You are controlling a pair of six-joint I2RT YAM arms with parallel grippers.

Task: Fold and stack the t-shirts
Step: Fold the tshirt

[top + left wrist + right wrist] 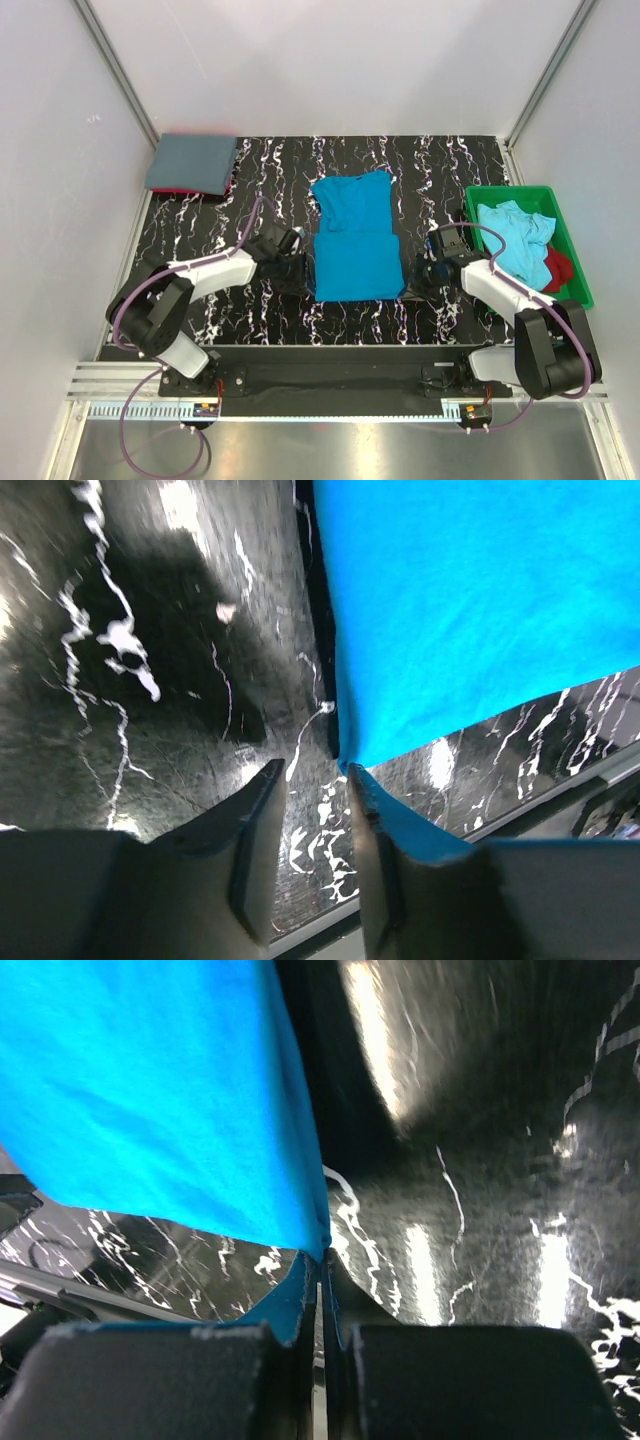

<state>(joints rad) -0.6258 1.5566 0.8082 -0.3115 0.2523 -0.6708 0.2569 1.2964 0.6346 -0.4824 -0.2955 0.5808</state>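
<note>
turquoise t-shirt [356,235] corner nipped in right pincer [322,1258], left pincer [312,770] parted alongside

A green plastic tray [512,190] sits at the right edge of a black table [420,170] veined with white, pale walls [340,60] around.

From above, behind the arm bases [185,358], we see the whole desk [200,220]. Wrist views sit low and close; all three share near corners of the turquoise shirt [355,240].

no legible text, labels, brands, numbers or signs on any surface
</note>
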